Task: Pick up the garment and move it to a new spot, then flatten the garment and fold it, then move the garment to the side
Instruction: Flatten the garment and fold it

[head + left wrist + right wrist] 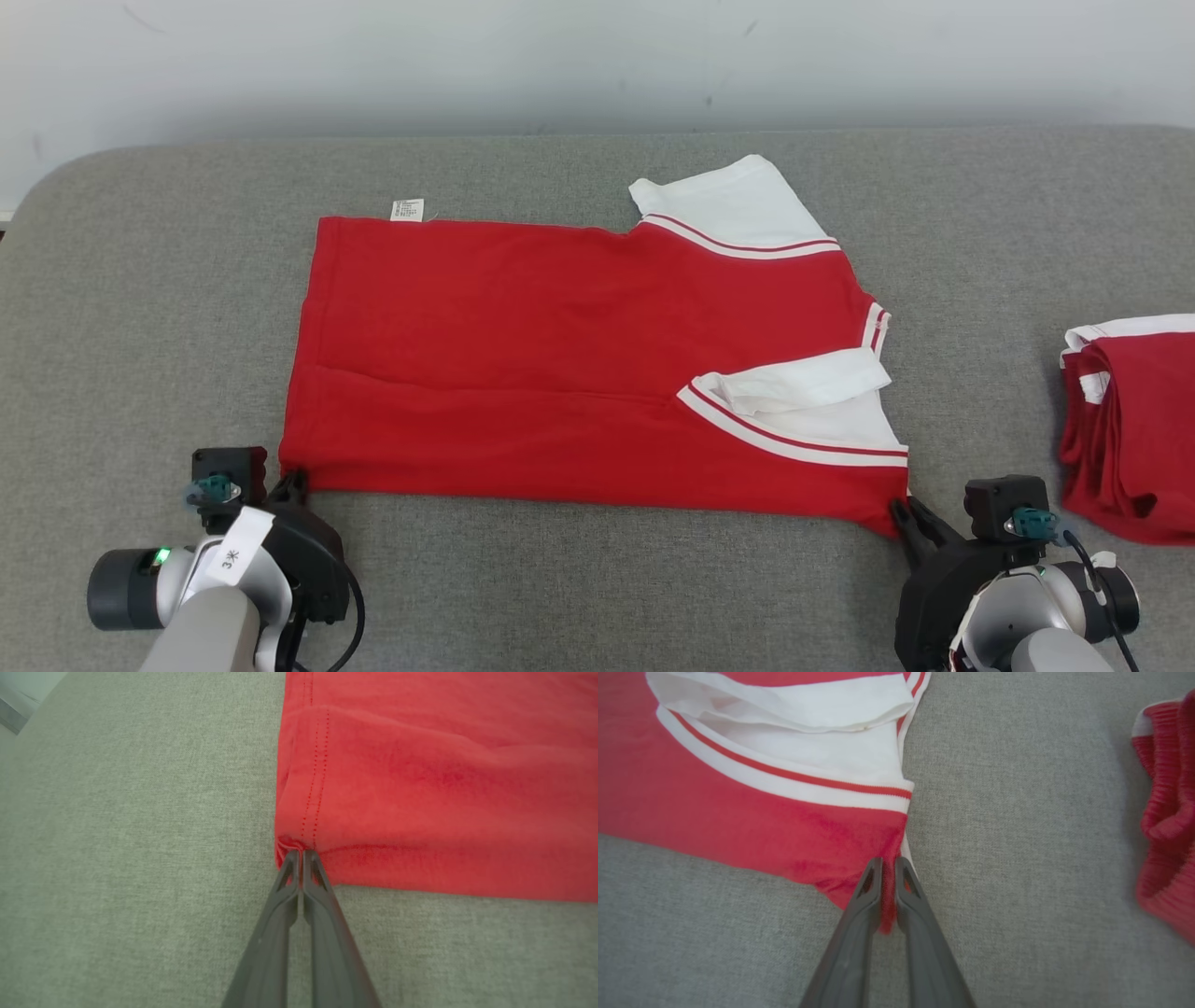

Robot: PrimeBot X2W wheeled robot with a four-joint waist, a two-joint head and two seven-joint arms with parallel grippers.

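While both of the robot's arms reach in from the near edge, a red garment [579,373] with white sleeves lies spread across the middle of a grey padded surface [140,327], hem toward the robot's left and neckline toward its right. The left gripper [291,481] has its jaws pressed together on the near hem corner, the stitched edge bunched at the fingertips [293,858] in the left wrist view. The right gripper [904,513] pinches the near corner at the shoulder end, a strip of red cloth caught between its almost-closed fingers [871,877]. The near sleeve [803,383] is turned in over the body while the far sleeve [738,201] pokes out past the top edge, and a small white label [407,209] shows at the far hem. Judging by this layout, the placing and flattening look done and the folding is only begun: the main folds and the move to the side remain. To the robot's right, well apart, a second red-and-white garment [1134,429] sits bundled directly on the padding, not in any bin or basket.
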